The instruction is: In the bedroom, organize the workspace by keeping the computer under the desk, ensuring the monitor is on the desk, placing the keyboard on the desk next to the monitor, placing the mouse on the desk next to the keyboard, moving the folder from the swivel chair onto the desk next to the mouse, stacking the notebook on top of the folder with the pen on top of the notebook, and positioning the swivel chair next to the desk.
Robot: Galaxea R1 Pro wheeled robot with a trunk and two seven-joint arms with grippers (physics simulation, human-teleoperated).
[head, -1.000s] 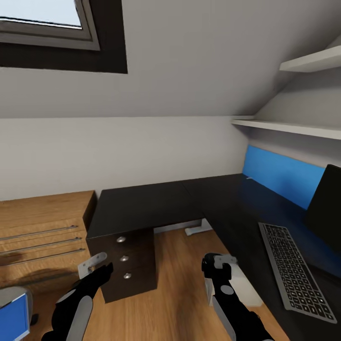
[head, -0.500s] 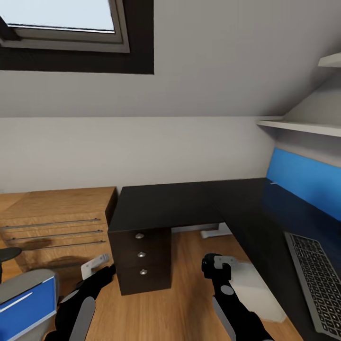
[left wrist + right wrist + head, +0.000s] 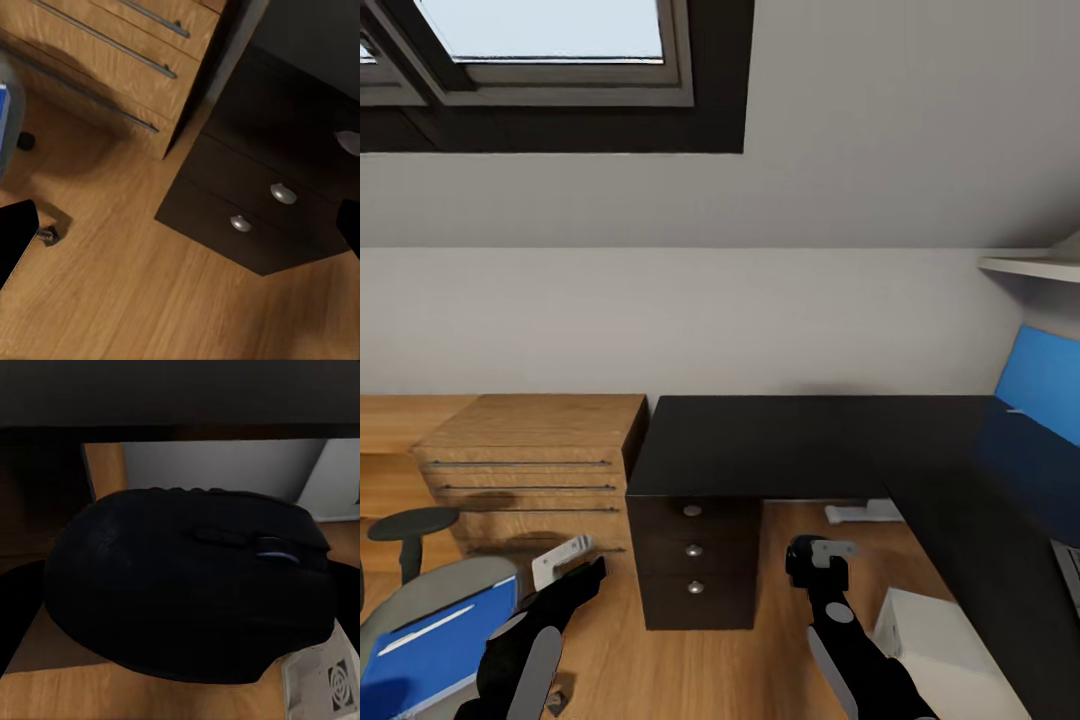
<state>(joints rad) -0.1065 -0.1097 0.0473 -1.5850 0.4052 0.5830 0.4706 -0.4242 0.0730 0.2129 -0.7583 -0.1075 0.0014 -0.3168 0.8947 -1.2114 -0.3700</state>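
The head camera has swung left since a second ago: the monitor has left view, and the swivel chair [image 3: 430,600] with the folder [image 3: 435,640] appears at lower left. The right gripper [image 3: 815,560] clamps the mouse [image 3: 187,585] below the desk [image 3: 800,445] edge, above the computer [image 3: 940,650]; the left gripper [image 3: 575,570] hangs with fingers apart.
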